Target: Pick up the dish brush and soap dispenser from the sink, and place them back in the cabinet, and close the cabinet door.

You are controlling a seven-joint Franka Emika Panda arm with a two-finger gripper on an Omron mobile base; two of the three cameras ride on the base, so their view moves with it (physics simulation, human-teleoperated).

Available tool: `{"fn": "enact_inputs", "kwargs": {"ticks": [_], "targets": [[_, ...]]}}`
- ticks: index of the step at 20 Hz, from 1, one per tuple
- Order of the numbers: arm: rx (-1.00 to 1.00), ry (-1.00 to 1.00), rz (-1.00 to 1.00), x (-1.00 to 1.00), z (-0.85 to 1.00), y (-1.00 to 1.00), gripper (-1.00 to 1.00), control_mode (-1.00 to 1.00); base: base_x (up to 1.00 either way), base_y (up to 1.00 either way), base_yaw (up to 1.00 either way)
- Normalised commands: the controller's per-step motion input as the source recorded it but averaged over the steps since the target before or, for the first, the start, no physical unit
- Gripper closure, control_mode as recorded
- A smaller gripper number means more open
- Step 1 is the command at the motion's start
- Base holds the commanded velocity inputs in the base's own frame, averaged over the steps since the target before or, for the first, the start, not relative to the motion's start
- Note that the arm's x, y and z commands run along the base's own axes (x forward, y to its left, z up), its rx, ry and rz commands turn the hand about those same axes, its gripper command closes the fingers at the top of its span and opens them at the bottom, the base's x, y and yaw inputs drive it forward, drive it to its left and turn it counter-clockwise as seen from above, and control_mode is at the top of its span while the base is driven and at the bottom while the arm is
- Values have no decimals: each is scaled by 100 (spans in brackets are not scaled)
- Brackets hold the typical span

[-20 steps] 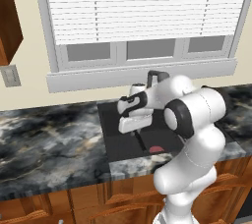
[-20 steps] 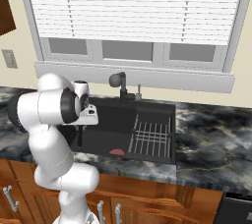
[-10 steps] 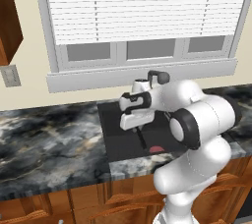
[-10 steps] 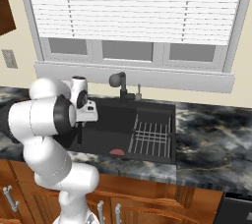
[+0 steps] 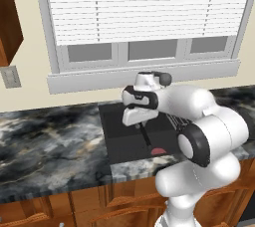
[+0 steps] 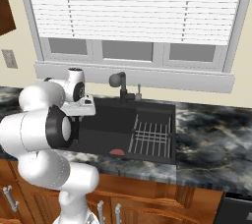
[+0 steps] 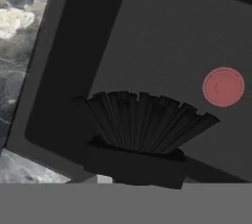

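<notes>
The gripper (image 7: 133,170) is clamped narrowly on the dish brush (image 7: 143,122). In the hand view the brush's dark block sits right at the fingers, with its dark bristles fanning out ahead of them. From the left base view the gripper (image 5: 141,121) hangs above the black sink (image 5: 117,144), and the dish brush (image 5: 145,135) shows as a thin dark rod slanting down from the fingers, clear of the basin floor. Beyond the bristles, on the sink (image 7: 162,36) floor, lies a red disc (image 7: 223,86), apart from the brush. In the left base view the same red disc (image 5: 158,151) rests below the fingers, towards the basin's near wall. In the right base view the red disc (image 6: 117,152) lies on the floor of the sink (image 6: 106,120), just beside the wire rack (image 6: 152,137) that takes up the half of the basin further from the fingers. A dark faucet (image 6: 120,84) rises from the back rim of the sink, behind the fingers. The grey-black marbled countertop (image 5: 50,136) surrounds the basin, and the window blinds (image 5: 144,7) hang over the wall behind it. The reddish-brown wall cabinet (image 5: 8,19) hangs high and well off to the fingers' left.
</notes>
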Motion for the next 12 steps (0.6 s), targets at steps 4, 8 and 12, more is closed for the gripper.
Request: {"fn": "enact_inputs", "kwargs": {"ticks": [4, 8, 12], "targets": [[0, -2, 0, -15, 28, 0, 100, -100, 0, 0, 0], [0, 0, 0, -8, 36, 0, 100, -100, 0, 0, 0], [0, 0, 0, -4, 38, -2, 100, -100, 0, 0, 0]]}}
